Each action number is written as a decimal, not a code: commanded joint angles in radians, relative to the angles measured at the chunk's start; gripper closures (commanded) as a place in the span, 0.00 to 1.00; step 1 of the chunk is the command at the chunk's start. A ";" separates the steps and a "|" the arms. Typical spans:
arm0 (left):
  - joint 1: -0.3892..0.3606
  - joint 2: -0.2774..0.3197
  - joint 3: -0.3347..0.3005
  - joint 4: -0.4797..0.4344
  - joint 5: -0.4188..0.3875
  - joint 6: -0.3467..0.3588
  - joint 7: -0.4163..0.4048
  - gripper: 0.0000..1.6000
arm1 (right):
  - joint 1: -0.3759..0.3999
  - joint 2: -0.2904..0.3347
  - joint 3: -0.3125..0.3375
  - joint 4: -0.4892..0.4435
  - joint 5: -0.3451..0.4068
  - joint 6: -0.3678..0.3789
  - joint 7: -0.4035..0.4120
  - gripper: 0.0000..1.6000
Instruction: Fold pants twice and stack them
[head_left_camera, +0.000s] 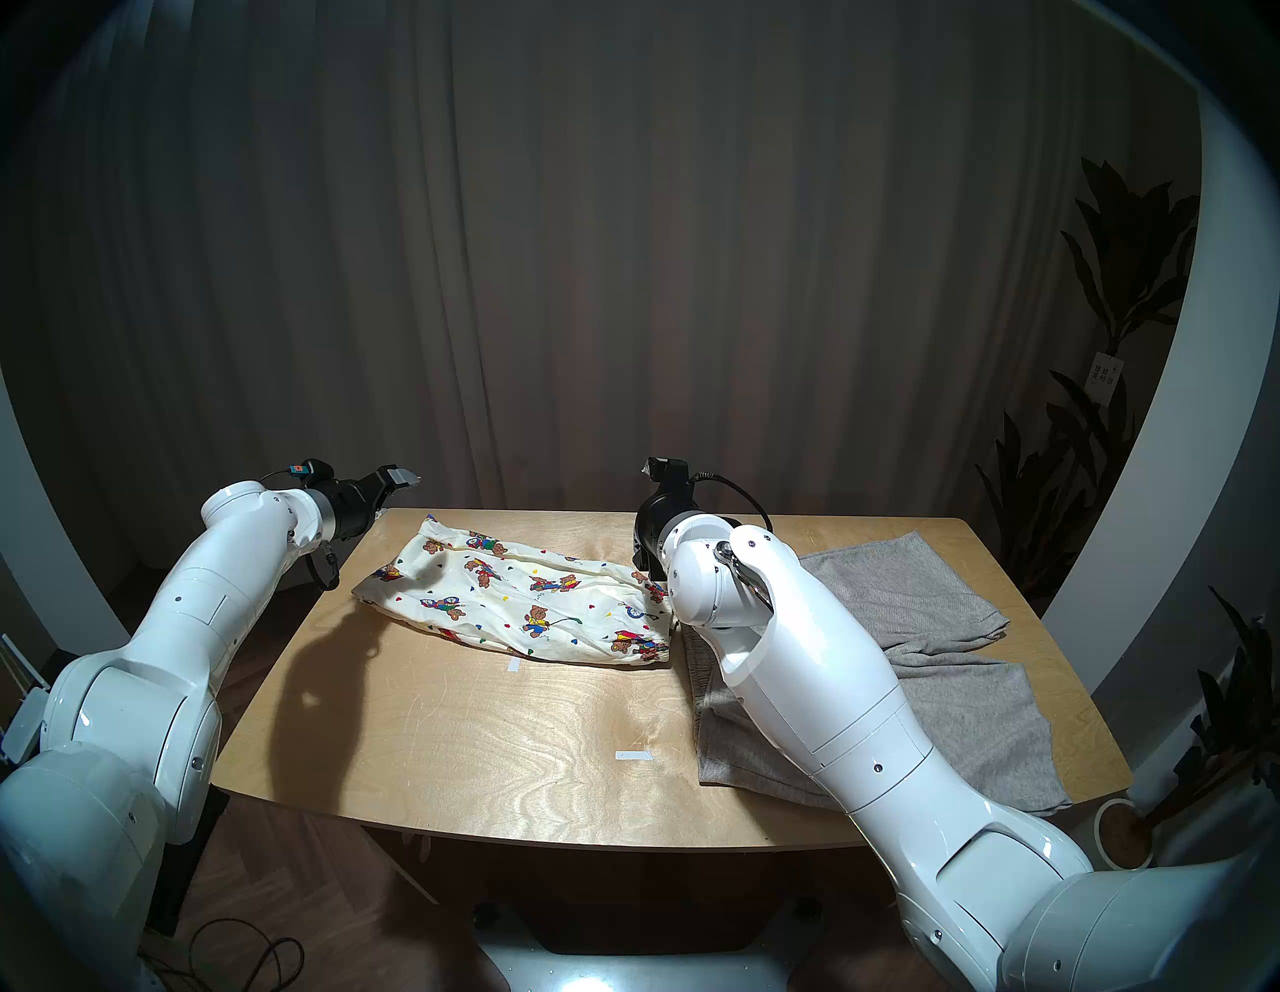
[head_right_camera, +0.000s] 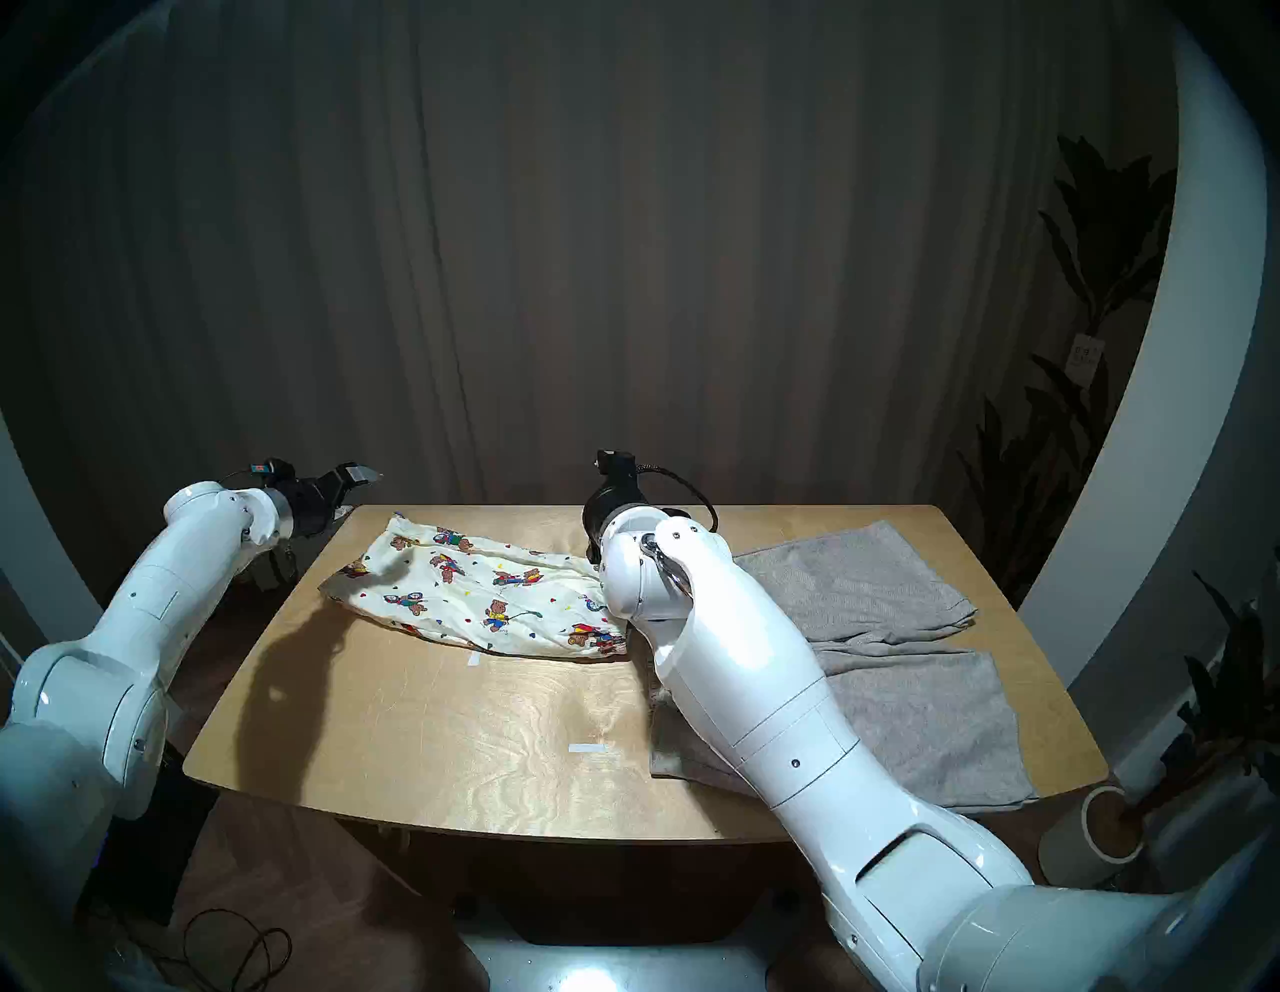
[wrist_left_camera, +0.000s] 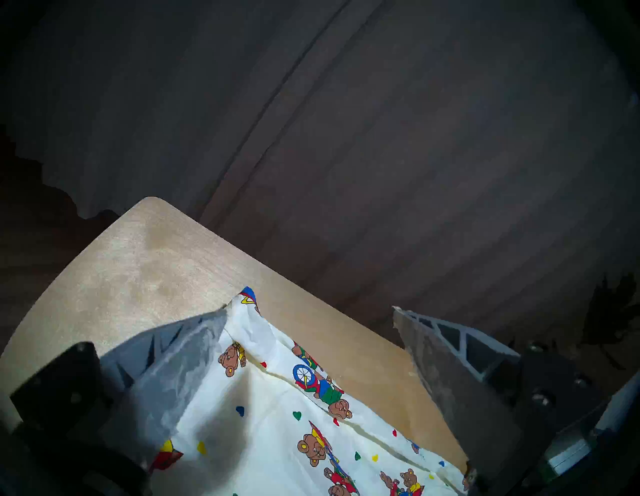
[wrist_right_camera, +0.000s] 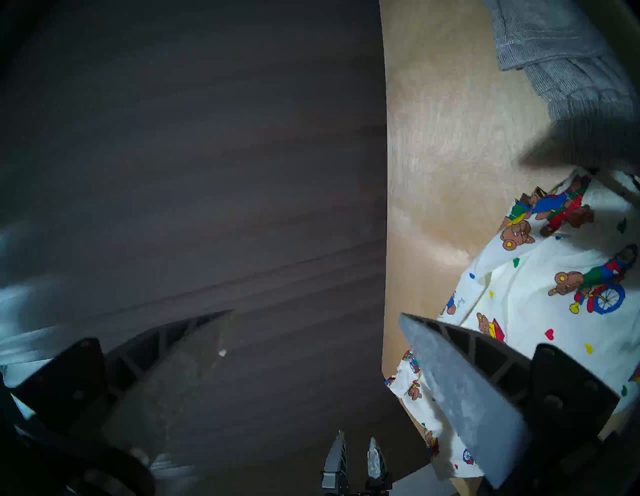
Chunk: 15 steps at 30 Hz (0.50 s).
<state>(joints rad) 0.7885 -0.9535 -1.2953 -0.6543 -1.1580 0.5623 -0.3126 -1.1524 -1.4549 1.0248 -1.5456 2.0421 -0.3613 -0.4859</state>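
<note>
The cream teddy-bear pants lie folded lengthwise across the back left of the table. The grey pants lie spread flat on the right, partly under my right arm. My left gripper hovers open above the table's far left corner, and the left wrist view shows it empty over the printed pants' corner. My right gripper hangs open and empty above the printed pants' right end, beside the grey pants. In the head views my wrist hides its fingertips.
Two white tape marks are stuck on the wooden tabletop. A dark curtain hangs close behind the table. Potted plants and a round pot stand off the right edge.
</note>
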 joint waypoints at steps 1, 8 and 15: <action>0.090 0.036 -0.046 -0.046 -0.044 -0.016 -0.039 0.00 | -0.049 0.023 0.012 -0.094 0.013 0.002 0.010 0.00; 0.178 0.035 -0.083 -0.087 -0.088 -0.028 -0.075 0.00 | -0.102 0.055 0.020 -0.159 0.030 0.006 0.009 0.00; 0.245 0.047 -0.127 -0.164 -0.126 -0.065 -0.135 0.00 | -0.138 0.082 0.030 -0.198 0.045 0.009 0.009 0.00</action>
<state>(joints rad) 0.9782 -0.9258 -1.3749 -0.7311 -1.2440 0.5337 -0.3839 -1.2565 -1.3950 1.0447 -1.6775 2.0811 -0.3561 -0.4854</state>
